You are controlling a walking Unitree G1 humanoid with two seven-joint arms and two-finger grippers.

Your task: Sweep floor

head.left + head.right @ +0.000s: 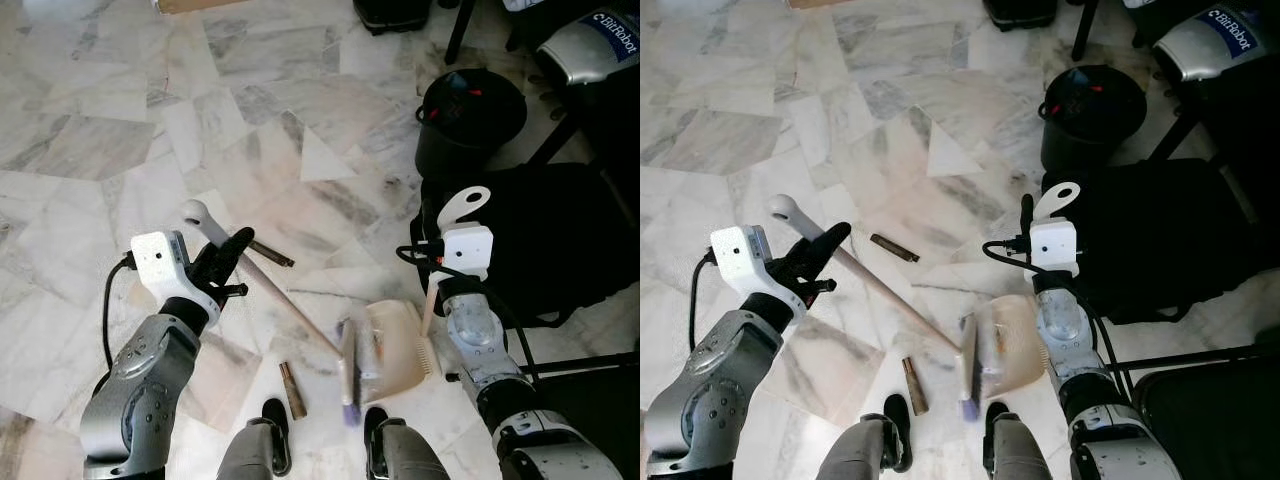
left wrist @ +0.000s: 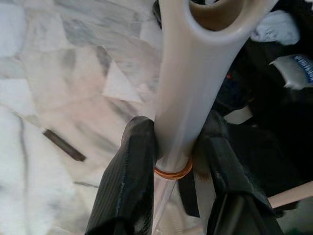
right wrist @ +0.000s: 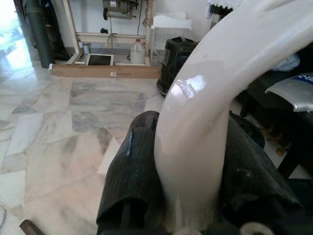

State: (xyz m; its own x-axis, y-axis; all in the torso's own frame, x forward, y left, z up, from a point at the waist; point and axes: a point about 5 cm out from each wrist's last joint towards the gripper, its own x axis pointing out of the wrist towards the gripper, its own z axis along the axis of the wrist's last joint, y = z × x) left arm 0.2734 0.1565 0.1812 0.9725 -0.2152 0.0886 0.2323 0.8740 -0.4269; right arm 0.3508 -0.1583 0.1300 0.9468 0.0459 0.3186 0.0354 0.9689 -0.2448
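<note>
My left gripper (image 1: 232, 262) is shut on the broom's white handle (image 1: 195, 213). The wooden shaft slants down to the right, to the brush head (image 1: 349, 375) lying on the floor by my feet. In the left wrist view both black fingers (image 2: 129, 181) clamp the handle (image 2: 195, 73). My right gripper (image 1: 441, 272) is shut on the cream dustpan's upright handle (image 1: 465, 205), and the pan (image 1: 395, 345) rests on the floor right beside the brush head. The right wrist view shows that handle (image 3: 205, 122) between the fingers (image 3: 132, 171). A brown stick (image 1: 270, 253) and a short brown piece (image 1: 292, 390) lie on the marble.
A black bin (image 1: 468, 115) stands on the right, further out. A black chair or bag (image 1: 560, 240) sits close to my right arm. My two feet (image 1: 275, 420) are at the bottom. Open marble floor (image 1: 120, 120) stretches to the left and ahead.
</note>
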